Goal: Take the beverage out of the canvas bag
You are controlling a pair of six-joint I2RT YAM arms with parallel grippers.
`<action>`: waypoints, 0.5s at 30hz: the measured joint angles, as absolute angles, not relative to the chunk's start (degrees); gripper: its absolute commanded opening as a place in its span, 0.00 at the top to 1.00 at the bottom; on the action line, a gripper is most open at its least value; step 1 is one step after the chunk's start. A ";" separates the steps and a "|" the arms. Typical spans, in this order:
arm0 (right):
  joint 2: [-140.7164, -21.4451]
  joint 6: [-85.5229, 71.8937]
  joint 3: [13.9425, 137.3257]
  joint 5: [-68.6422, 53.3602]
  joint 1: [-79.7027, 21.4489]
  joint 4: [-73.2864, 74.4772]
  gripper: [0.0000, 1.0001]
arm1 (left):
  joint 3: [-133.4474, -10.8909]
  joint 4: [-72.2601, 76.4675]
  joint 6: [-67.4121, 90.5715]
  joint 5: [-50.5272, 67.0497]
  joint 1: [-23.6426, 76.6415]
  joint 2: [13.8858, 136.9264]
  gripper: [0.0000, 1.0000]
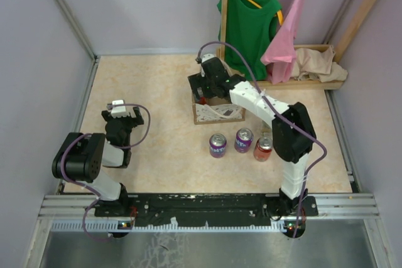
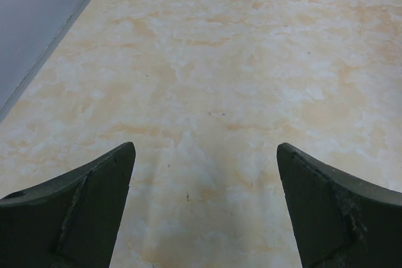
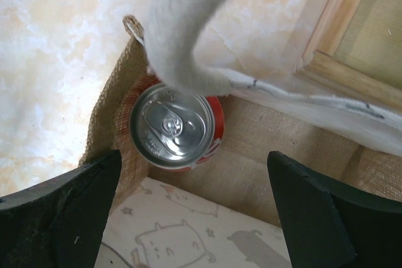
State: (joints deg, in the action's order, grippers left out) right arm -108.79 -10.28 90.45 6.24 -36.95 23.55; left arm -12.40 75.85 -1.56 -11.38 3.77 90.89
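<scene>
Red can (image 3: 176, 127) stands upright in a corner of the canvas bag (image 3: 108, 114), a white handle (image 3: 182, 29) draped over it. We hold the right gripper (image 3: 193, 161) wide above, ready to straddle the can. Left gripper (image 2: 206, 149) wide, idle at left.

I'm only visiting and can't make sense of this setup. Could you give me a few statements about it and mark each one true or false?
1. Three cans stand on the table outside the canvas bag. True.
2. The canvas bag is empty. False: a red can stands upright inside it.
3. The right pincer is clamped on the red can. False: it hangs open above it.
4. The left pincer is open over bare table. True.
</scene>
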 measured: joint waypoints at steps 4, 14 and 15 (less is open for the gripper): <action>-110.02 -10.28 91.66 6.04 -36.95 23.24 0.01 | -12.40 75.85 -1.56 -11.38 3.77 90.89 0.00; -114.24 -10.22 93.32 6.28 -36.97 21.87 0.01 | -12.40 75.85 -1.56 -11.38 3.77 90.89 0.00; -114.39 -10.13 93.45 6.44 -36.99 21.85 0.01 | -12.40 75.85 -1.56 -11.38 3.77 90.87 0.00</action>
State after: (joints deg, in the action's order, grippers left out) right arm -114.39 -10.13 93.45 6.44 -36.99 21.85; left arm -12.40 75.85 -1.56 -11.38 3.77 90.87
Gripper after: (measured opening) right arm 0.990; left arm 0.998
